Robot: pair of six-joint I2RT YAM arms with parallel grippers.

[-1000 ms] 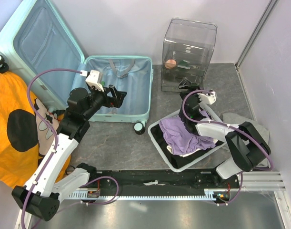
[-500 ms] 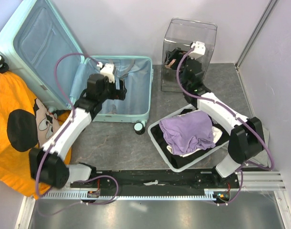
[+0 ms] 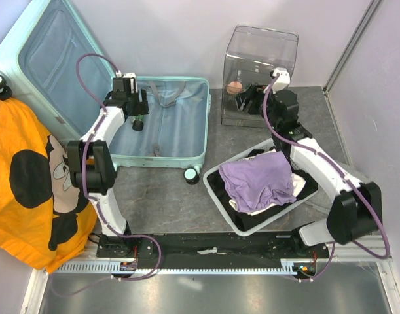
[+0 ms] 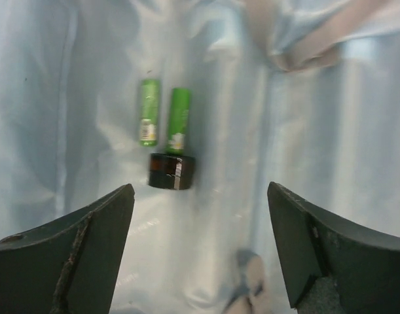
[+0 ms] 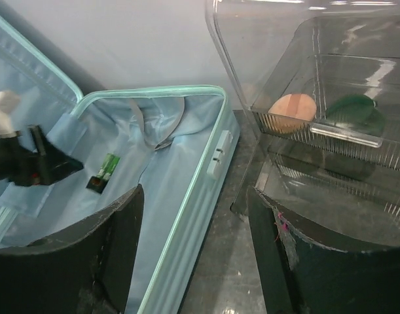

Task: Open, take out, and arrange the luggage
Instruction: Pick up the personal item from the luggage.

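- The suitcase (image 3: 180,134) lay open at the far left of the table (image 3: 167,196). Its base was flat and its lid stood tilted up against the wall.
- The left gripper (image 4: 198,190) hung over the pale blue lining of the base, jaws wide apart and holding nothing.
- Under it, two green tubes (image 4: 178,120) lay side by side on the lining. A small black jar (image 4: 171,171) sat just at their near ends.
- Grey straps (image 3: 163,91) lay loose at the far end of the base.
- The right gripper (image 5: 194,196) was raised in front of the clear box (image 3: 260,72), between it and the suitcase. Its jaws were apart with nothing in them.
- On a shelf inside the box were a round peach-coloured thing (image 5: 292,111) and a dark green thing (image 5: 357,112).
- A white basket (image 3: 216,186) right of the suitcase held a purple cloth (image 3: 258,180) on dark clothing.
- An orange cloth (image 3: 23,183) with a black cartoon print lay at the left edge.
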